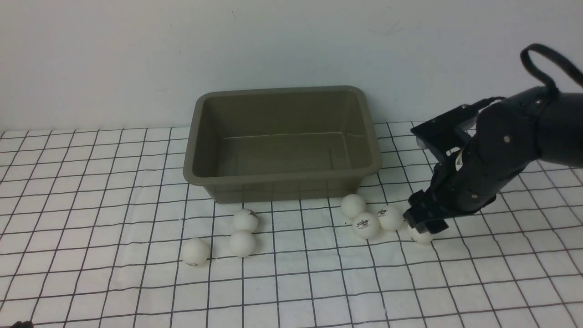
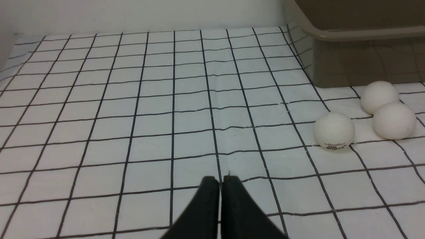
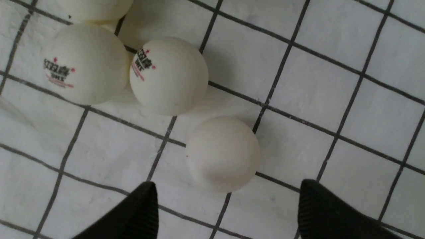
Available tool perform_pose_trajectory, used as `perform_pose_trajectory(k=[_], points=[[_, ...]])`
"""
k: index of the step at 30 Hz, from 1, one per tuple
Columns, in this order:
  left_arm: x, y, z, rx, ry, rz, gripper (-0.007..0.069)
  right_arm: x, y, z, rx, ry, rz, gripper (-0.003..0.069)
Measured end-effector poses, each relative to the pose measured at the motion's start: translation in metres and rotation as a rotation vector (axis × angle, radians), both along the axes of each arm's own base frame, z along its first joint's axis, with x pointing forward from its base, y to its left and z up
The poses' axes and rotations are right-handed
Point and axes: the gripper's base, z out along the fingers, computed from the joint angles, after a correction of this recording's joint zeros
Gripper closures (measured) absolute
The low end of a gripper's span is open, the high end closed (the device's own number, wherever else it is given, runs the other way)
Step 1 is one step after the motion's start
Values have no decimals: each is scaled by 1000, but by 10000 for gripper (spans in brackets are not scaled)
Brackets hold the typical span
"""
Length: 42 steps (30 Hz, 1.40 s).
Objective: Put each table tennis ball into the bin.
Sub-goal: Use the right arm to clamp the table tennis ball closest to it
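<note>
One white ball (image 3: 222, 153) is seen just ahead of the right gripper (image 1: 423, 222); six balls (image 1: 365, 225) left of it, olive bin (image 1: 282, 171) beyond.

I was running the rig at what looked like a robotics lab test bench, not a home or a shop. The work surface was covered by a white cloth (image 1: 114, 205) printed with a black grid and slightly wrinkled, and a plain off-white wall (image 1: 136, 54) closed it off at the back. The layout read as a staged trial: an olive-grey plastic bin (image 1: 282, 191) and loose white table tennis balls (image 1: 365, 225) sat on the cloth, with my black right arm (image 1: 501, 150) reaching in over them.
</note>
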Motion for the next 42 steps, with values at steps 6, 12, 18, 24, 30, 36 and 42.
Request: perform_pose_trajectory(k=[6, 12, 18, 24, 30, 36, 42], points=[[0, 0, 0, 0, 0, 0, 629, 16, 7, -12, 1, 25, -7, 99], [0, 0, 0, 0, 0, 0, 629, 27, 12, -27, -3, 58, -11, 92], [0, 0, 0, 0, 0, 0, 629, 31, 14, -43, -15, 90, -11, 92], [0, 0, 0, 0, 0, 0, 629, 33, 14, -54, -35, 110, -5, 118], [0, 0, 0, 0, 0, 0, 629, 33, 13, -52, -47, 121, -3, 263], [0, 0, 0, 0, 4, 0, 629, 42, 16, -30, -66, 146, -12, 298], [0, 0, 0, 0, 5, 0, 629, 57, 24, 22, -20, 116, -31, 298]])
